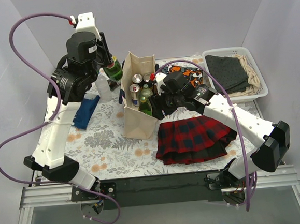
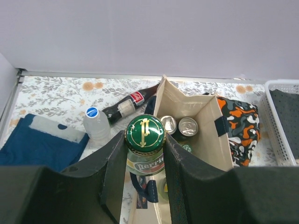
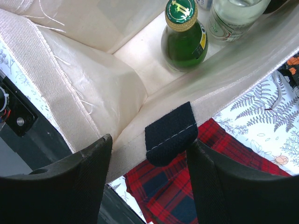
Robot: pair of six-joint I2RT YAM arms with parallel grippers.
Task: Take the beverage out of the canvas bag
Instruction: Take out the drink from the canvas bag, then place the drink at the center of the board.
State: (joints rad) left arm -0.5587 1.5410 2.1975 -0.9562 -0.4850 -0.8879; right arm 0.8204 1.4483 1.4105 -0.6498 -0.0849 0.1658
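While the left tool (image 2: 144, 141) was closed on the neck of the green Perrier bottle (image 2: 144, 133), that bottle hung roughly upright in the air just outside the left rim of the canvas bag (image 1: 139, 120), its gold-marked cap showing between the two fingers. It was held well clear of the worktop (image 1: 116, 151).

The bag stood upright and open near the middle of the worktop. Inside it were three cans (image 2: 179, 126), a second green bottle (image 3: 184, 37) and a clear bottle (image 3: 233, 16), all upright.

The right tool (image 3: 149, 144) was at the bag's right rim, its jaws standing apart on either side of the navy strap tab (image 3: 170, 133) and pinching nothing.

Left of the bag, a water bottle with a blue cap (image 2: 96, 123) stood upright; a cola bottle (image 2: 128, 105) lay on its side just behind it. A blue cloth (image 2: 39, 142) lay further left. A red tartan skirt (image 1: 194, 139) lay in front of the right arm, and an orange patterned cloth (image 2: 238, 126) lay just to the right of the bag. A white basket (image 1: 222, 51) holding folded cloths sat at the far right.
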